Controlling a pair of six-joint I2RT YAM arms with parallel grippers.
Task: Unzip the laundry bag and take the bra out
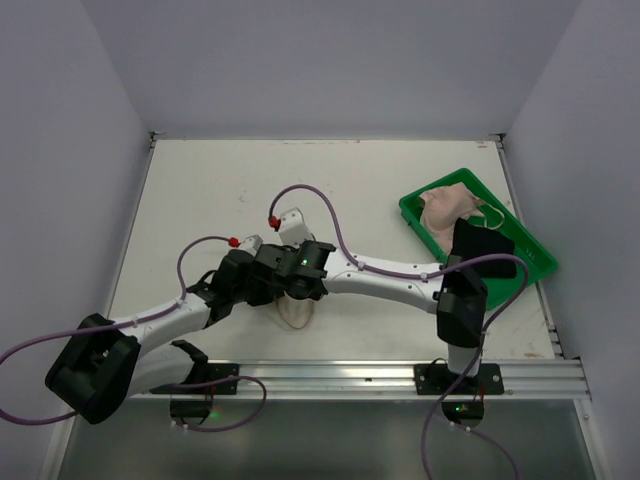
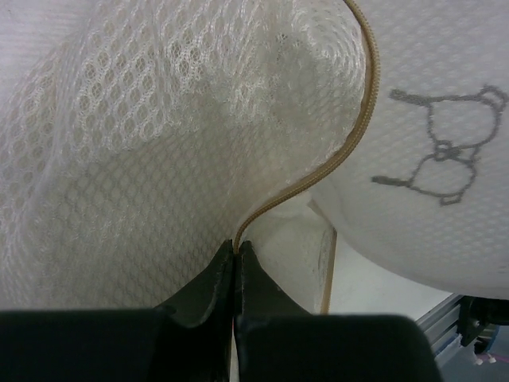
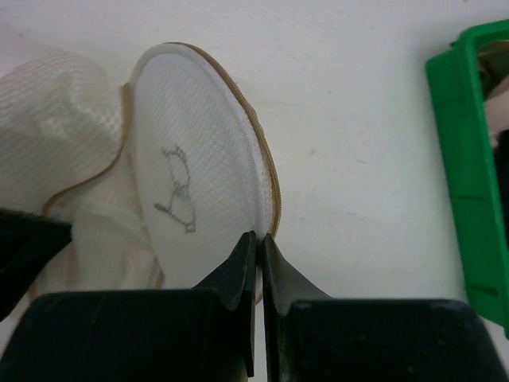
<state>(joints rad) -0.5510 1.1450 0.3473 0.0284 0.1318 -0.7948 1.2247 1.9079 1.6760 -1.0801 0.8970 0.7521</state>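
Observation:
The laundry bag [image 1: 297, 314] lies near the table's front middle, mostly covered by both wrists. In the left wrist view its mesh body [image 2: 143, 159] gapes open along the tan zipper rim [image 2: 362, 119], and the face with the bra outline [image 2: 445, 151] stands to the right. My left gripper [image 2: 236, 245] is shut on the tan rim. My right gripper [image 3: 259, 236] is shut on the edge of the bag's printed face [image 3: 191, 159]. In the top view both grippers [image 1: 262, 285] [image 1: 303, 272] meet over the bag. The pale pink bra [image 1: 448, 205] lies in the green tray.
The green tray [image 1: 415, 222] stands at the right of the table and also holds a dark item [image 1: 485, 248]; its rim shows in the right wrist view [image 3: 457, 159]. The aluminium rail [image 1: 340, 375] runs along the front edge. White walls enclose the table.

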